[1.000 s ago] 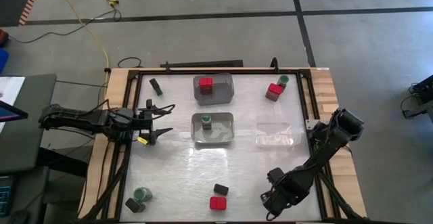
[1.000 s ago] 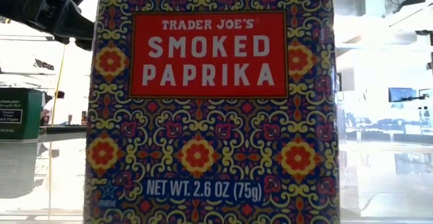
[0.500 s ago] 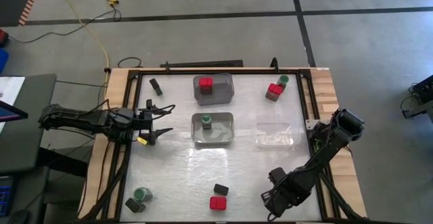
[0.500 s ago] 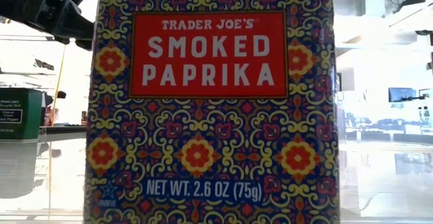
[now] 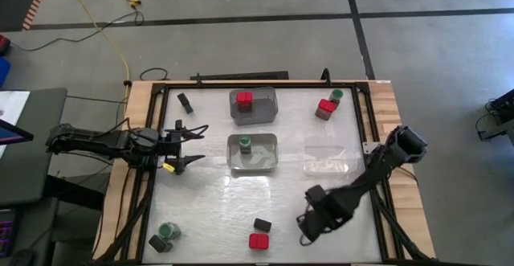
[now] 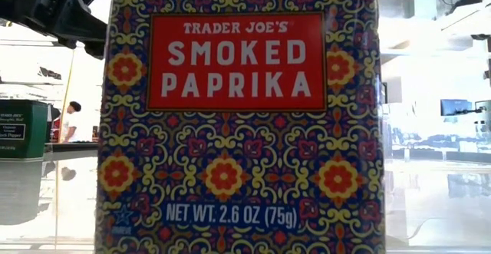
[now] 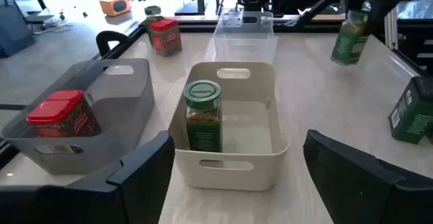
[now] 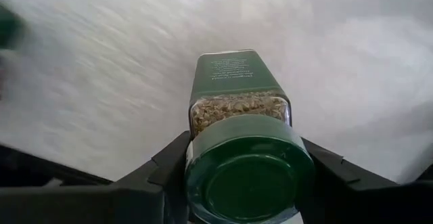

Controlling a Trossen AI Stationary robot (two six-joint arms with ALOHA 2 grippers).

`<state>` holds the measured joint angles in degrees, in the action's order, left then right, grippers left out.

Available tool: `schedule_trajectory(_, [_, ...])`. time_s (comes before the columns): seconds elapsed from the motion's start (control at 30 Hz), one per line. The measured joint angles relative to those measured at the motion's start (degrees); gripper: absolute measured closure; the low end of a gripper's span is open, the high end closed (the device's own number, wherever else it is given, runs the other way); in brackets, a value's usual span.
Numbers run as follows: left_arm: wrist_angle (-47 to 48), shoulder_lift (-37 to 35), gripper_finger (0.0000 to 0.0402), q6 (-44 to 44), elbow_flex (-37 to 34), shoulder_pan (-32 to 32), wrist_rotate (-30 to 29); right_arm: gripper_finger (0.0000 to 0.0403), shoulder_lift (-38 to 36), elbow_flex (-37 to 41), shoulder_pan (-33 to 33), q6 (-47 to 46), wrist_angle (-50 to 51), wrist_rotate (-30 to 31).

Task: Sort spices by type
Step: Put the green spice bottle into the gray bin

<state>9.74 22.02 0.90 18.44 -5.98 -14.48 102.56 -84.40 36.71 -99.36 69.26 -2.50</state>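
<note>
Green-lidded jar (image 8: 245, 160) clamped in right claw (image 8: 243, 183); jar base hidden.

A tall smoked paprika tin (image 6: 238, 116) fills most of the frame, standing upright on the glossy worktop (image 6: 430, 200), with a dark green tin (image 6: 23, 129) at the far left (a person (image 6: 70, 121) stands far behind it).
</note>
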Motion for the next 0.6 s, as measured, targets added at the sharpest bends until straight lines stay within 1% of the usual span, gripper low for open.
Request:
schedule_trajectory(0.13, [0.1, 0.0, 0.0086, -0.6, 0.0, 0.0, 0.1, 0.0182, 0.0, -7.5, -5.5, 11.1, 8.9, 0.2])
schedule_trajectory(0.27, [-0.1, 0.0, 0.0086, -1.3, 0.0, 0.0, -1.0, 0.0182, -0.1, -14.8, -11.9, 23.0, 15.9, 4.6])
schedule_trajectory(0.37, [-0.1, -0.7, 0.0086, 0.9, 0.0, 0.0, -4.4, 0.0182, -0.1, -19.1, -17.1, 32.8, 17.3, 7.6])
schedule_trajectory(0.43, [-0.3, -1.5, 0.0086, 0.6, -0.1, 0.0, -5.2, 0.0182, -0.1, -21.1, -20.9, 39.9, 17.2, 8.7])
schedule_trajectory(0.53, [-4.3, -3.7, 0.0086, -2.0, -3.1, 0.0, -5.1, 0.0182, -0.1, -22.8, -26.8, 49.7, 16.7, 9.2])
schedule_trajectory(0.6, [-8.5, -5.3, 0.0086, -2.9, -6.0, 0.4, -5.0, 0.0182, -0.1, -23.2, -30.5, 54.6, 15.9, 9.3])
